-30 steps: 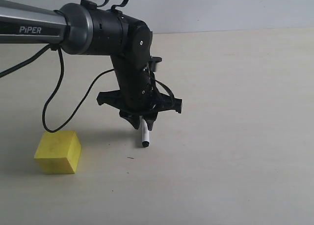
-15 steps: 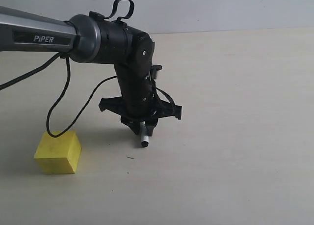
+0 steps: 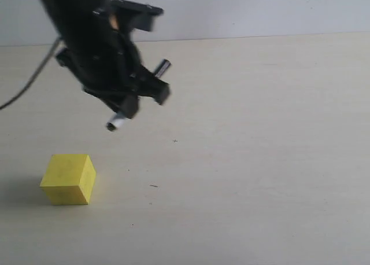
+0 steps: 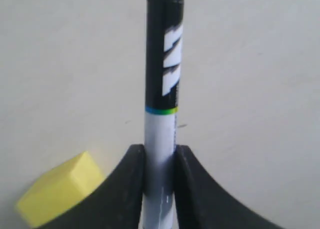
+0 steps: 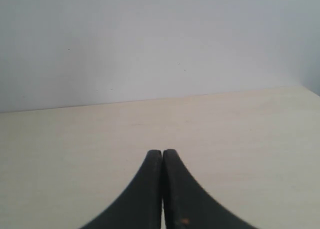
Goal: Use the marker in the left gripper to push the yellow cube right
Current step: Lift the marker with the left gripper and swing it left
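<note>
The black left claw (image 4: 160, 160), pinching the white-barrelled black-capped marker (image 4: 161, 79), has risen and swung left, up and away from the table.

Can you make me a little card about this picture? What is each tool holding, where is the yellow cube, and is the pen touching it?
left tool: shut on the marker, up in the air above the table
marker: white barrel pinched between the jaws, black cap sticking out
yellow cube: sitting on the table, lower than the left tool in the exterior view
marker and cube: apart, not touching
right tool: shut, holding nothing
</note>
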Robot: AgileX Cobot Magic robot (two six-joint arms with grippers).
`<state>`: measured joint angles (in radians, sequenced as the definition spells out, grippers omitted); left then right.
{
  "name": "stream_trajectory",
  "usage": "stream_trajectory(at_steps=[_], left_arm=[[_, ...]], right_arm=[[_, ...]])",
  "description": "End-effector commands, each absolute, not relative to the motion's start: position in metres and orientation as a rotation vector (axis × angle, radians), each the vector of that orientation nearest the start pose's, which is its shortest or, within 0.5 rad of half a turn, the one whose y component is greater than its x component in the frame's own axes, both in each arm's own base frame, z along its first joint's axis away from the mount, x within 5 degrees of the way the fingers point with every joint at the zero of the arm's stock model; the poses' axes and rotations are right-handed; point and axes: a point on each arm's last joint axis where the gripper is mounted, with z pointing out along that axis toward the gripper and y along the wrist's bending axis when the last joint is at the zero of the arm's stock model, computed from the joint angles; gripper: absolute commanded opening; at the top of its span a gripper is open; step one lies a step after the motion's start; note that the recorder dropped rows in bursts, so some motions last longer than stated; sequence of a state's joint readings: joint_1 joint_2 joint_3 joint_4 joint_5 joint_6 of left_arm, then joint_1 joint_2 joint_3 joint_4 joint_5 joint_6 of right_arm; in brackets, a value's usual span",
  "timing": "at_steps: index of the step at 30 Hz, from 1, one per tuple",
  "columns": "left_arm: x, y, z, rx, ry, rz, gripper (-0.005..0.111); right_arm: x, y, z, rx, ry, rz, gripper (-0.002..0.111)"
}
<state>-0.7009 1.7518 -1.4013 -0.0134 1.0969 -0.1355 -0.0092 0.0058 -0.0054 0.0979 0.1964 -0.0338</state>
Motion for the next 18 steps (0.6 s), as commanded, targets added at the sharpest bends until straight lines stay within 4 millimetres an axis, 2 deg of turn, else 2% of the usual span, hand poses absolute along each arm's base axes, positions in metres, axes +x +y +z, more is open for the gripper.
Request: stream_trajectory(at_steps=[1,3,6,8,10,12,13,15,18], left_arm=[[0.254,-0.133,0.294,0.679,2.792,0.073,0.0],[0.242,-0.082,0.3,0.517,2.819,0.165,0.0],[0.225,-0.022,0.304,0.348,2.85,0.311,0.0],[0.216,0.006,0.304,0.262,2.865,0.356,0.0],[0.214,0.021,0.3,0.283,2.83,0.374,0.0],[0.214,0.026,0.292,0.469,2.815,0.404,0.0],[0.214,0.026,0.286,0.612,2.812,0.422,0.0],[0.213,0.027,0.273,1.048,2.746,0.48,0.0],[0.217,0.027,0.256,1.423,2.597,0.523,0.0]], right_arm=[[0.056,0.001,0.196,0.036,1.677,0.05,0.0],[0.056,0.001,0.196,0.036,1.677,0.05,0.0],[0.056,0.001,0.196,0.036,1.677,0.05,0.0],[0.056,0.001,0.196,0.036,1.677,0.05,0.0],[0.056,0.001,0.196,0.036,1.677,0.05,0.0],[0.056,0.001,0.196,0.036,1.677,0.05,0.0],[0.056,0.001,0.196,0.036,1.677,0.05,0.0],[0.056,0.001,0.196,0.036,1.677,0.05,0.0],[0.056,0.001,0.196,0.036,1.677,0.05,0.0]])
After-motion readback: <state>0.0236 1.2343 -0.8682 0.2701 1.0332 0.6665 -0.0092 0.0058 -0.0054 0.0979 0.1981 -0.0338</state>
